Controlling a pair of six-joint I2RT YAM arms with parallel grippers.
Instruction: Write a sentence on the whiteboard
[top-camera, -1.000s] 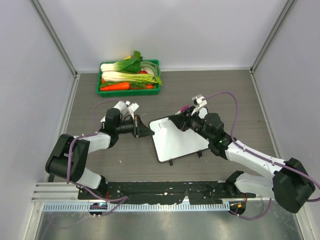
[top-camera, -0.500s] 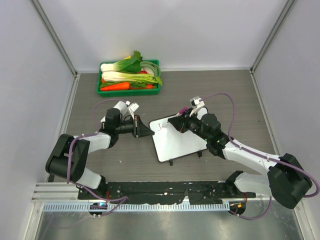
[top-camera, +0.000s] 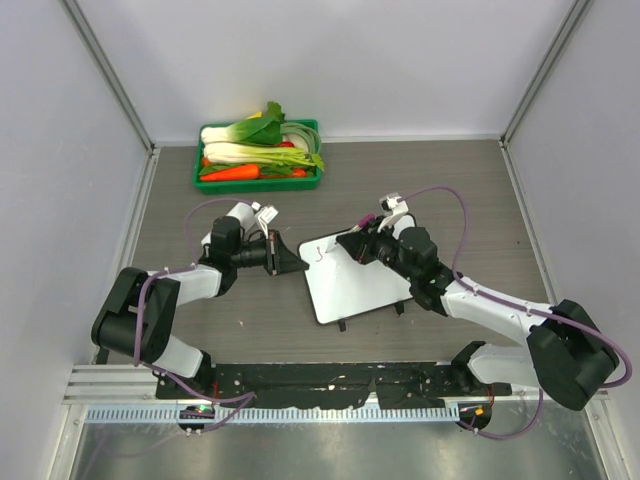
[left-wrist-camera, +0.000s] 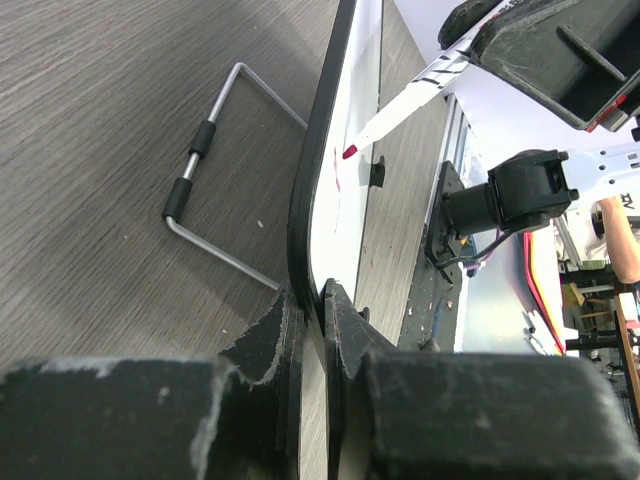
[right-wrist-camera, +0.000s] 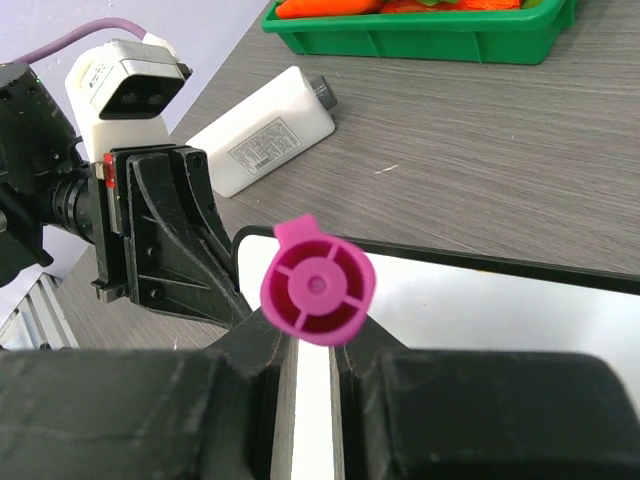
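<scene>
The whiteboard (top-camera: 360, 283) stands tilted on its wire stand (left-wrist-camera: 199, 200) at the table's middle. My left gripper (top-camera: 285, 255) is shut on its left edge, and in the left wrist view the jaws (left-wrist-camera: 312, 300) pinch the thin dark rim (left-wrist-camera: 318, 150). My right gripper (top-camera: 357, 245) is shut on a marker with a pink end cap (right-wrist-camera: 318, 283). The marker tip (left-wrist-camera: 348, 153) sits at the board's upper left corner. Of the sentence, only a short pink stroke (top-camera: 318, 253) shows there, also visible as pink marks (left-wrist-camera: 336, 175).
A green tray (top-camera: 259, 160) of vegetables sits at the back left, its front wall (right-wrist-camera: 430, 40) in the right wrist view. A white bottle (right-wrist-camera: 265, 130) lies on the table beyond the left gripper. Grey walls close in both sides.
My right gripper and the marker have shifted slightly left over the board's upper left corner. The left gripper and the board have not moved.
</scene>
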